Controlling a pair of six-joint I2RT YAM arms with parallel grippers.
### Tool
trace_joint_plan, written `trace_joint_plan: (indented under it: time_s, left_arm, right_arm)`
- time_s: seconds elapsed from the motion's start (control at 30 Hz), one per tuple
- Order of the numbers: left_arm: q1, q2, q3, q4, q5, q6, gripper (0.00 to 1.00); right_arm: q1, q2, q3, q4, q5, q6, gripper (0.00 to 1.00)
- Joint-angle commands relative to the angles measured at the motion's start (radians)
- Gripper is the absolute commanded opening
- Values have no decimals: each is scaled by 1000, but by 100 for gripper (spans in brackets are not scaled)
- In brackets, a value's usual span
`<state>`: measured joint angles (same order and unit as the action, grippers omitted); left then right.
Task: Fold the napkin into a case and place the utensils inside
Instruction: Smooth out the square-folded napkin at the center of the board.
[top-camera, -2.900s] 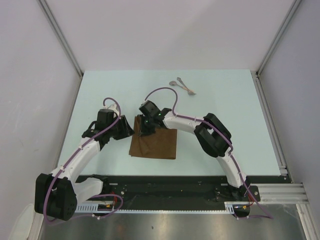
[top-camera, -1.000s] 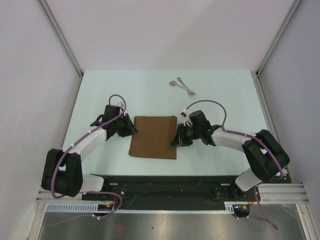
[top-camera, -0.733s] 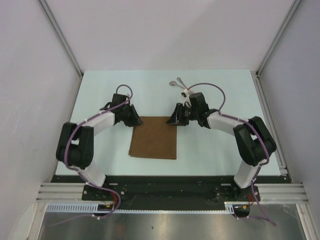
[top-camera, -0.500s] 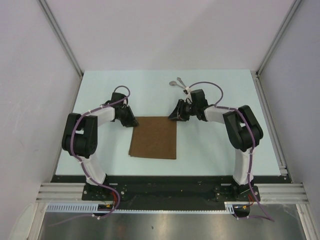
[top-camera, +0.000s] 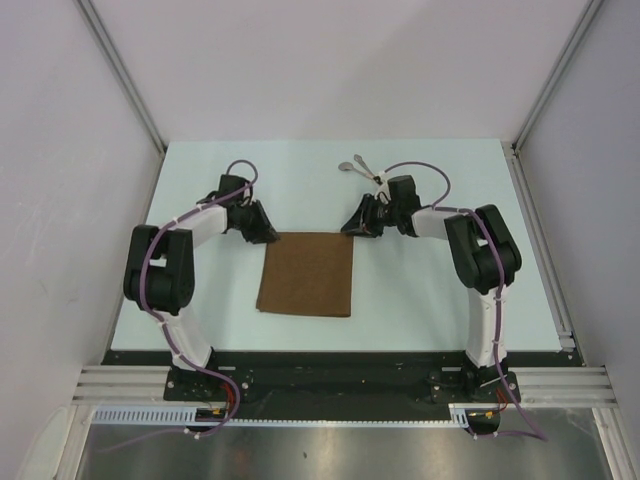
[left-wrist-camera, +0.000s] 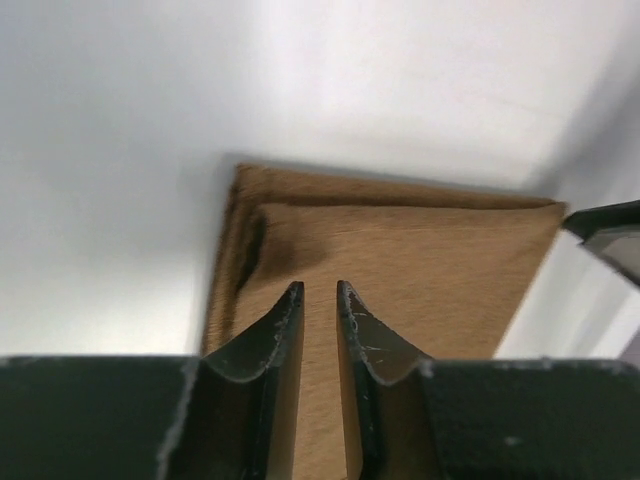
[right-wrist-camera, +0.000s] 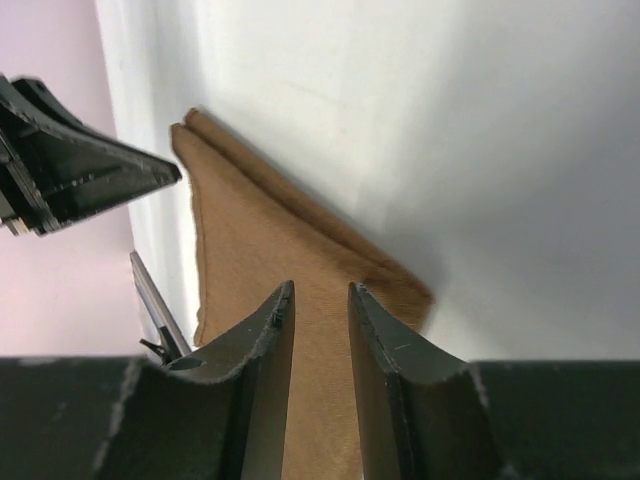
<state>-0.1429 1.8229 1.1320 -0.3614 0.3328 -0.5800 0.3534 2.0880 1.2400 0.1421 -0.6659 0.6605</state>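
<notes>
Closed in on three sides by plain, pale lilac-grey panels: back wall (top-camera: 330, 60), left wall (top-camera: 60, 200), right wall (top-camera: 600, 220). Joined at the far corners by slanting aluminium posts (top-camera: 122, 80). Floored with a pale mint bench (top-camera: 450, 290), matt, lit softly and evenly from above, with faint shadows only. Edged on the right by a metal rail (top-camera: 540, 250). Bordered along the near edge by a black strip (top-camera: 330, 372), then an aluminium extrusion (top-camera: 560, 383), then a brushed steel sheet (top-camera: 330, 455). Seen from the wrists as blurred, near-white surface.
</notes>
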Motion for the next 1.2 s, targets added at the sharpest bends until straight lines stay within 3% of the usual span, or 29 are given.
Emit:
trace_joint_plan:
  time_s: [0.0,0.27,0.47,0.63,0.77,0.9,1.07,1.17]
  left_arm:
    - [12,30,110,36,71,-29,22]
    - [54,168,152,1,-30,-9,20]
    - [58,174,225,-50,-170,69,20]
    - [26,41,209,-62,-172,103,34]
    - [-50,-114,73,-64,-173,89,42]
    - [-113,-289,-104,-62,-193,83,50]
    - [-124,-405,-251,-148,-273,114,57]
    - [-124,-415,-305,-175,-282,127,57]
  right_arm:
    - [33,-63,-13,70,-18,39,33]
    - [35,30,7,99,-23,42,32]
    - [4,50,84,-45,40,-81,32]
    - [22,-69,75,-179,123,-165,35]
    - [41,-183,-2,-262,181,-174,44]
    - [123,-265,-146,-175,97,-121,53]
    - [261,-299,-270,-23,55,-58,54]
    - [285,-286,-333,48,25,-29,49]
